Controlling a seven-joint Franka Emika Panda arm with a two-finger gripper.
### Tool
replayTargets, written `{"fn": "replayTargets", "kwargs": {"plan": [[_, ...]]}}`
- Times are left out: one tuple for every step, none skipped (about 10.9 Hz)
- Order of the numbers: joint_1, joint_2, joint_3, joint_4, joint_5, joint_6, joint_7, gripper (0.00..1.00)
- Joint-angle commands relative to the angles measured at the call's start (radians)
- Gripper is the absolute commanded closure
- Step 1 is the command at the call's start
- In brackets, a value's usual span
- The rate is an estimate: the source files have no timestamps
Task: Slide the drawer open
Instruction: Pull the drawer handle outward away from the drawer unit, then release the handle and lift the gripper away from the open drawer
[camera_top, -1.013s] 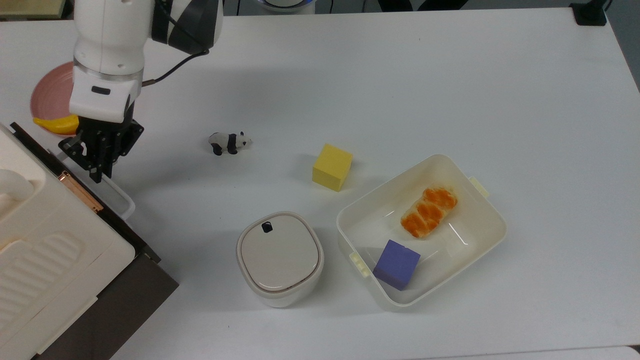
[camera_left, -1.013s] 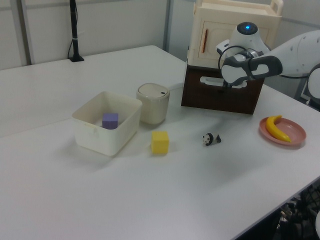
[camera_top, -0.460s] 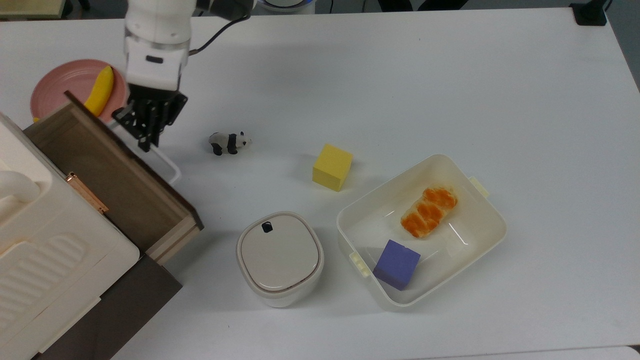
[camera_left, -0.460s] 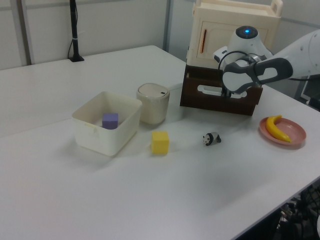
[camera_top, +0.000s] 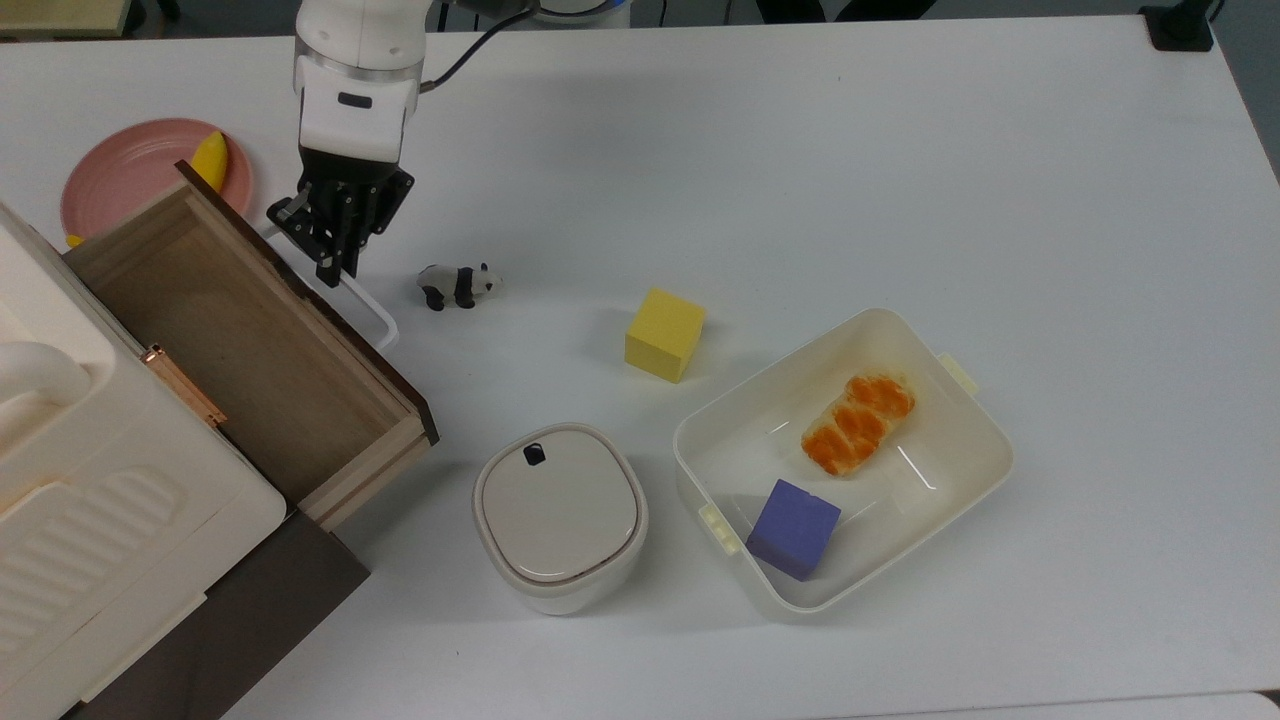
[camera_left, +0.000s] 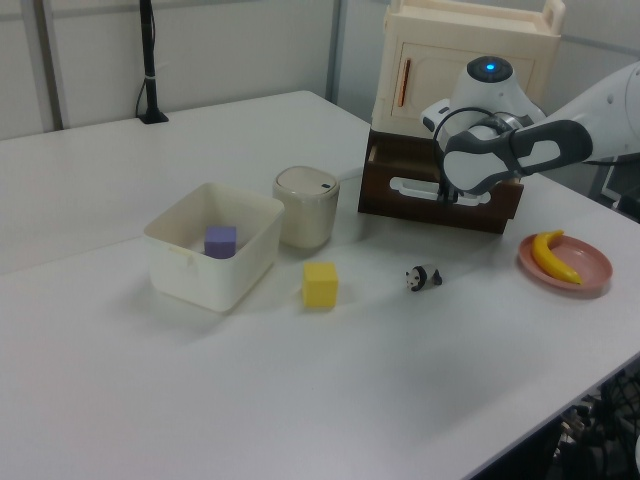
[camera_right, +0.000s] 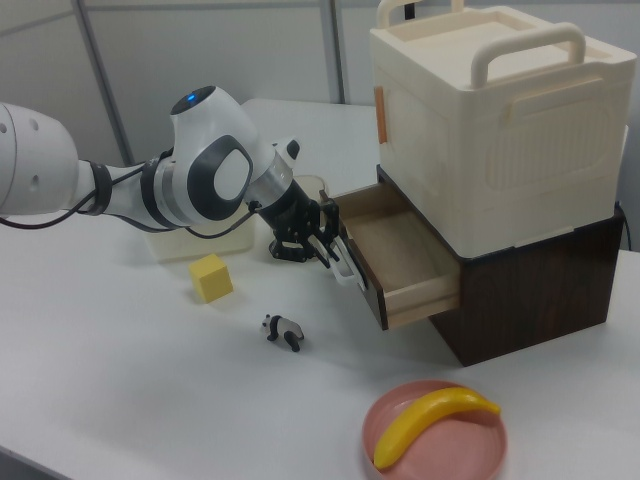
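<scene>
The drawer (camera_top: 250, 350) now stands further out of the cabinet (camera_right: 540, 270) than half a second ago, its light wooden inside bare in the top view, at about nine o'clock from the panda toy (camera_top: 458, 284). The gripper (camera_top: 335, 262) has moved toward two o'clock in the top view with it, its fingers closed on the white handle (camera_top: 345, 295) at the dark front panel. More of the banana (camera_top: 208, 157) on the pink plate (camera_top: 130, 165) is now covered by the drawer's corner.
</scene>
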Motion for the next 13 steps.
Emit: {"fn": "replayTargets", "kwargs": {"plan": [[0.044,-0.055,-0.001,-0.055,0.005,-0.042,0.012,0.57],[0.037,-0.059,-0.001,-0.049,0.006,-0.042,0.007,0.4],[0.037,-0.062,-0.001,-0.04,0.008,-0.06,0.009,0.34],[0.037,-0.073,-0.001,-0.026,0.013,-0.097,0.01,0.24],[0.04,-0.082,-0.001,-0.017,0.019,-0.138,0.01,0.22],[0.046,-0.095,-0.001,0.0,0.02,-0.181,0.01,0.2],[0.054,-0.104,0.001,0.011,0.031,-0.232,0.023,0.16],[0.082,-0.105,0.002,0.037,0.058,-0.288,0.065,0.11],[0.117,-0.104,0.002,0.077,0.083,-0.354,0.145,0.1],[0.138,-0.104,0.002,0.115,0.097,-0.437,0.246,0.09],[0.161,-0.104,0.002,0.155,0.139,-0.518,0.367,0.08],[0.18,-0.104,0.002,0.192,0.198,-0.578,0.482,0.0],[0.182,-0.105,0.002,0.212,0.233,-0.633,0.563,0.0]]}}
